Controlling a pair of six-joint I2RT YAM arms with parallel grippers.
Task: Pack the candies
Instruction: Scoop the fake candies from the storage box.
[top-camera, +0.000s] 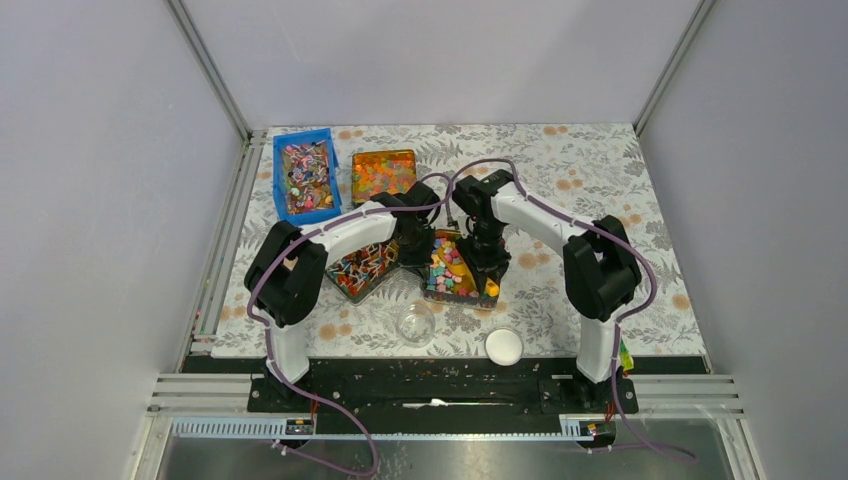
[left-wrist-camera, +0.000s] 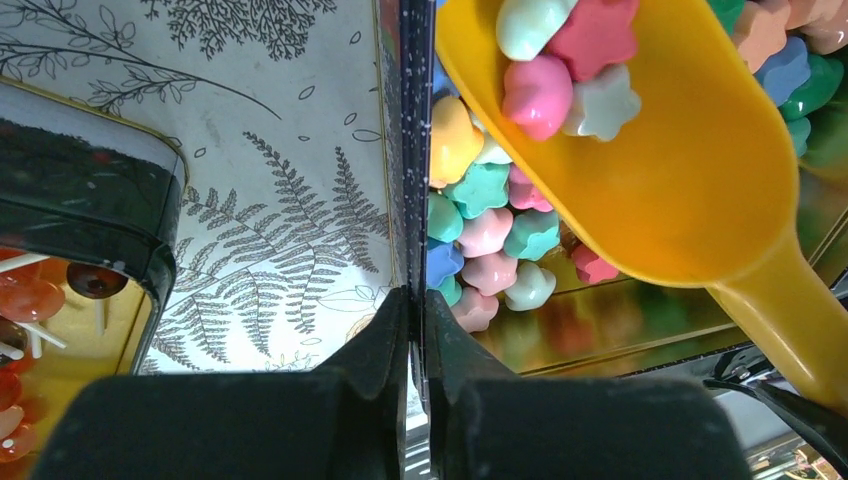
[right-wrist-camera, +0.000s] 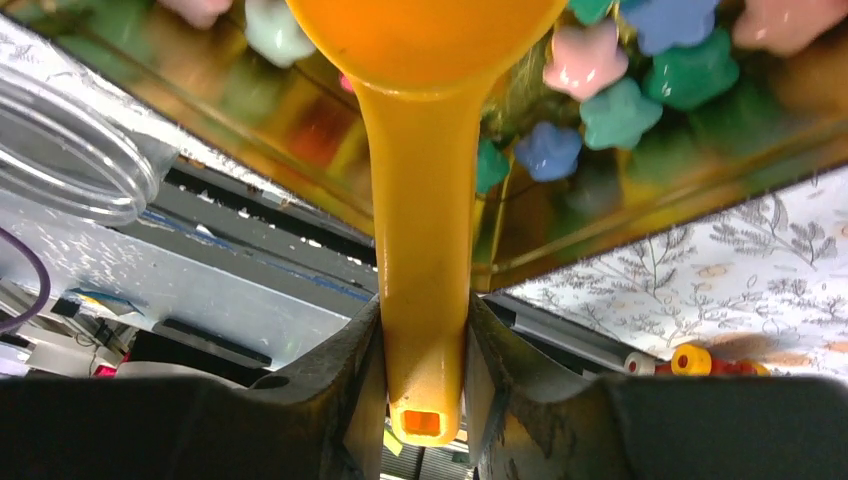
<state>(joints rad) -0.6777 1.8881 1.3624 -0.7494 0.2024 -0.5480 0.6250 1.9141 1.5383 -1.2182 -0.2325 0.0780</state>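
The candies (top-camera: 450, 268) are pastel star pieces lying in a gold-lined tray (top-camera: 436, 291) at the table's middle. My left gripper (top-camera: 418, 248) is shut on the tray's thin left wall (left-wrist-camera: 411, 150), with its jaws (left-wrist-camera: 416, 300) pinched on the rim. My right gripper (top-camera: 487, 262) is shut on the handle of a yellow scoop (right-wrist-camera: 425, 250). In the left wrist view the scoop bowl (left-wrist-camera: 650, 170) sits over the tray and holds several candies (left-wrist-camera: 565, 55). More candies lie beneath it (left-wrist-camera: 490, 230) and show in the right wrist view (right-wrist-camera: 620, 110).
A clear jar (top-camera: 415, 322) stands open in front of the tray, its rim in the right wrist view (right-wrist-camera: 70, 150). Its white lid (top-camera: 504, 346) lies to the right. A lollipop tray (top-camera: 362, 268), blue bin (top-camera: 305, 177) and orange bead tray (top-camera: 384, 173) lie to the left and behind.
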